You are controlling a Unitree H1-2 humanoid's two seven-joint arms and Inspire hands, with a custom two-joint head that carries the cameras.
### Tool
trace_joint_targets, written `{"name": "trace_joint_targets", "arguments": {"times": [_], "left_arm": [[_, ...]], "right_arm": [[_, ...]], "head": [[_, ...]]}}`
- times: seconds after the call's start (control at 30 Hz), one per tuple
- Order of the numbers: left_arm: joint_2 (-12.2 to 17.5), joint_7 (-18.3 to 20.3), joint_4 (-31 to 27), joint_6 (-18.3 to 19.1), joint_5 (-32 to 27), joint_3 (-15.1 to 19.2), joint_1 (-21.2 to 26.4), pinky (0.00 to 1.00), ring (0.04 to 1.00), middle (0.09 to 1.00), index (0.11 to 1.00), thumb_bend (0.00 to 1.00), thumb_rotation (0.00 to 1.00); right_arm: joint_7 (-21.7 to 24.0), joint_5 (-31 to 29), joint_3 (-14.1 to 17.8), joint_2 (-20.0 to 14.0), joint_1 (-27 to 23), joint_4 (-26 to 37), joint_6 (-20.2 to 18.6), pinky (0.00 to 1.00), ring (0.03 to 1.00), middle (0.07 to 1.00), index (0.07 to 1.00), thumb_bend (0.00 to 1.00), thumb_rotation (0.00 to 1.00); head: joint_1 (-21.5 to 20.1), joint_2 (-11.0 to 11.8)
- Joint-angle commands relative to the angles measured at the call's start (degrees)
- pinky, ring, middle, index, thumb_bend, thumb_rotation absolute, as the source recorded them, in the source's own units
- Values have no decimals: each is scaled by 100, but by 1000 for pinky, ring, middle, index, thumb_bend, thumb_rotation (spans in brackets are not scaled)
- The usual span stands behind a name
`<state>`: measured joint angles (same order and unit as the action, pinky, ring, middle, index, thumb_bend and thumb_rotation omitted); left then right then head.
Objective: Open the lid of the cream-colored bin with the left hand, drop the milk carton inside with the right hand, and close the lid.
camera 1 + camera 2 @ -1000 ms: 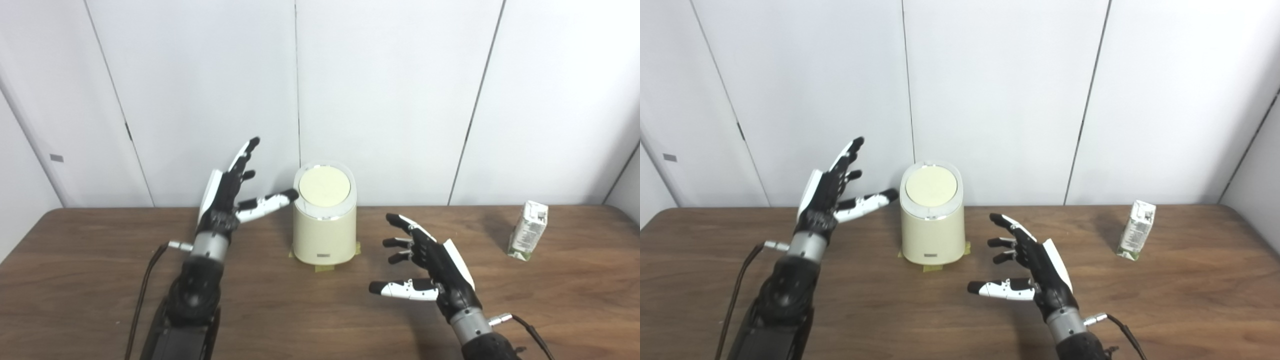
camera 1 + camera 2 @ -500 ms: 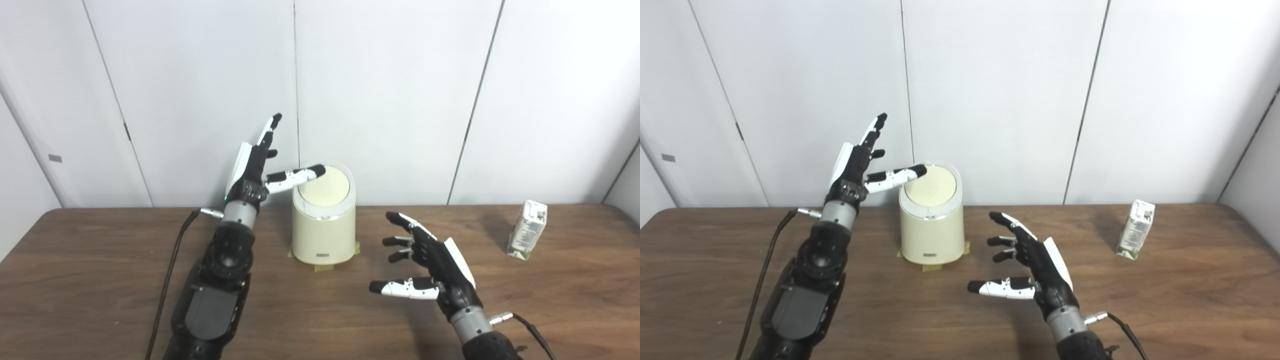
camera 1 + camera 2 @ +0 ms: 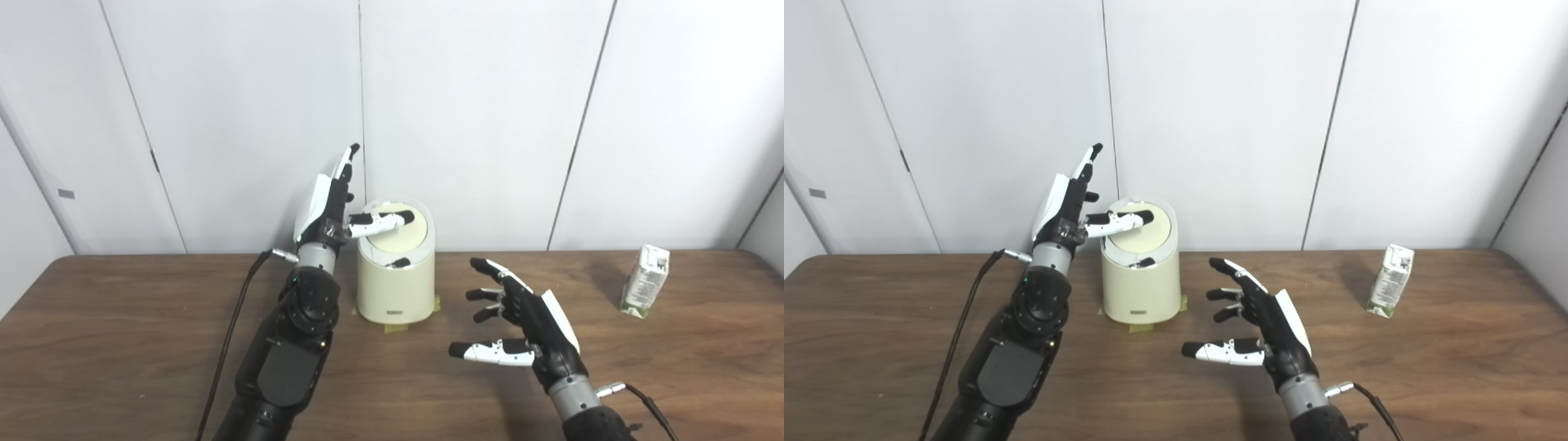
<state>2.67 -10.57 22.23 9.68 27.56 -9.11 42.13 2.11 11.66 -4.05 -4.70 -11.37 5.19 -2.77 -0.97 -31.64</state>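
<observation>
Looks like a lab or test room. Plain white panelled wall [image 3: 478, 116] behind a bare dark wood-grain table [image 3: 122, 343]. Yellow tape tabs [image 3: 398, 329] fixing the cream-coloured cylindrical bin [image 3: 397, 288] in place.

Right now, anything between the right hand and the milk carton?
Nothing visible. Bare table lies between the right hand and the milk carton. The bin stands off to the hand's other side.

Left hand [image 3: 327, 205] raised, spread; right hand [image 3: 527, 331] spread, hovering low.
</observation>
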Motion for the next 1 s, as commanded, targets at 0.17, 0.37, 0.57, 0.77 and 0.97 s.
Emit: {"name": "trace_joint_targets", "arguments": {"times": [0.17, 0.37, 0.57, 0.77, 0.97], "left_arm": [[217, -192, 38, 59, 549, -302, 349, 772, 986, 1000, 1000, 876, 225], [270, -258, 57, 32, 693, -382, 317, 779, 994, 1000, 1000, 835, 170], [304, -239, 100, 28, 815, -466, 278, 783, 991, 1000, 1000, 846, 145], [469, -818, 398, 127, 1789, -1032, 283, 830, 966, 1000, 1000, 992, 269], [609, -857, 597, 348, 2322, -1416, 314, 863, 998, 1000, 1000, 1000, 283]], "right_arm": [[-86, 18, 12, 53, -210, 218, 170, 549, 711, 880, 820, 758, 84], [-66, 19, 12, 36, -211, 228, 183, 544, 713, 885, 823, 759, 109], [-56, -27, 28, 49, -210, 239, 144, 543, 713, 886, 822, 762, 99], [-42, -67, 34, 35, -202, 209, 187, 539, 718, 891, 825, 752, 91], [-58, 0, 18, 24, -203, 206, 187, 542, 713, 887, 828, 756, 127]], "head": [[-10, -16], [-7, -29], [0, -4], [7, 8], [4, 12]]}}
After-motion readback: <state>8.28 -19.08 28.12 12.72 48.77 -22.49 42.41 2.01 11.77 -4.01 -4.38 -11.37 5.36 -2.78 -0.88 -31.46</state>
